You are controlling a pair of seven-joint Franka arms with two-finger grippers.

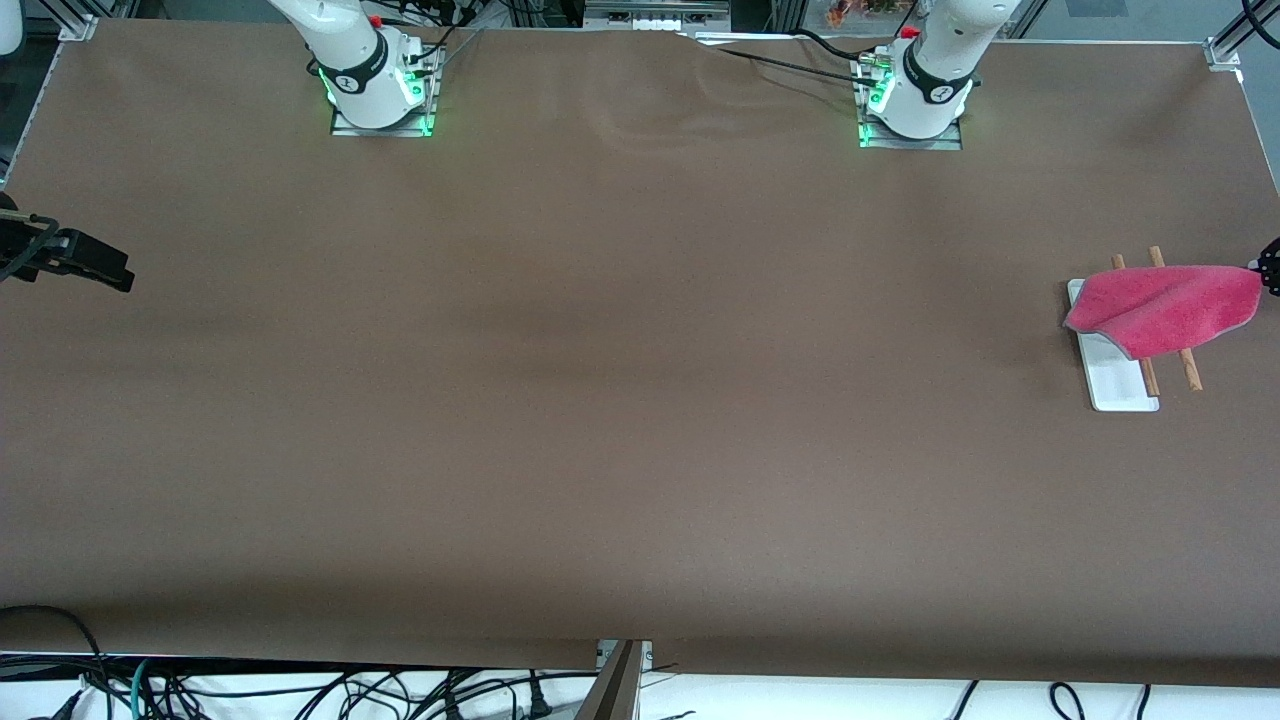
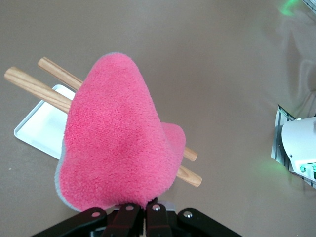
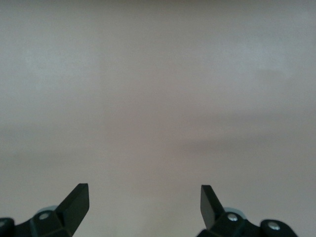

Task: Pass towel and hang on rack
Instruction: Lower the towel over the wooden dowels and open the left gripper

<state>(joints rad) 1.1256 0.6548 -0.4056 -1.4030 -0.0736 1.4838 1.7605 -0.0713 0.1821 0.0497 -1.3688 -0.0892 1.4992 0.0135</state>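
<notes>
The bright pink towel (image 1: 1165, 307) drapes over the two brown rods of the rack (image 1: 1118, 385), which stands on its white base at the left arm's end of the table. My left gripper (image 1: 1268, 268) is at the edge of the front view, shut on the towel's corner. In the left wrist view the towel (image 2: 116, 143) covers the middle of the rods of the rack (image 2: 34, 89), and my left gripper (image 2: 146, 206) pinches its edge. My right gripper (image 1: 110, 275) is open and empty at the right arm's end of the table; it also shows in the right wrist view (image 3: 144, 197).
The brown table cover (image 1: 640, 400) spreads between the two arms. The arm bases (image 1: 380, 90) stand along the table's edge farthest from the front camera. Cables (image 1: 300, 690) hang below the table's near edge.
</notes>
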